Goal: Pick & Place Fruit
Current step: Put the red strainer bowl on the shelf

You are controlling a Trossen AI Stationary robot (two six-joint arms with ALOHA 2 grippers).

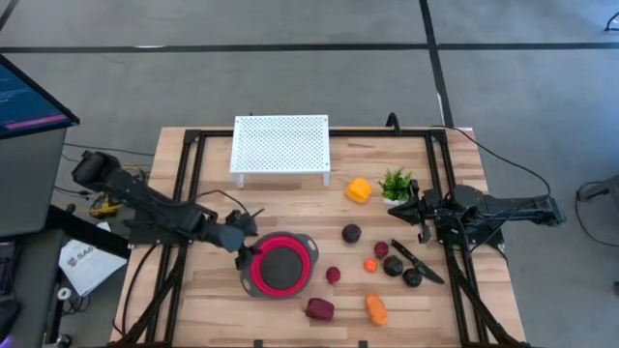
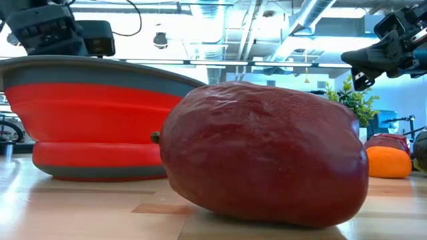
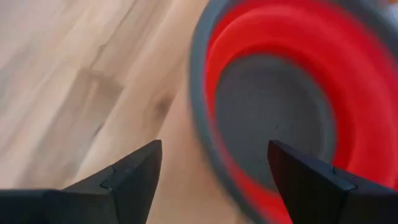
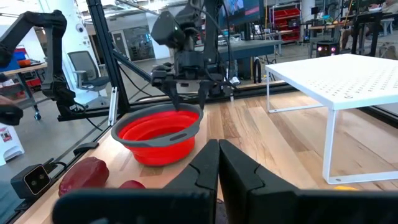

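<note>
White rack (image 1: 281,145), rear; red bowl (image 1: 281,267), empty, front centre; left gripper (image 1: 248,253) closing, jaws still open over bowl's left rim, risks tipping it; right gripper (image 1: 417,205) clenched, empty, by plant (image 1: 396,183); fruit (image 1: 351,233) scattered right of bowl, knife (image 1: 418,259) among them could snag; open board left.

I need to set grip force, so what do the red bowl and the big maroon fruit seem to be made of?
The red bowl looks like soft silicone with a stiffer grey rim: matte, with a stepped fold in its wall, as collapsible bowls have. The maroon fruit looks like moulded plastic or rubber, with a slightly glossy, finely wrinkled skin; how hard it is cannot be told.
</note>
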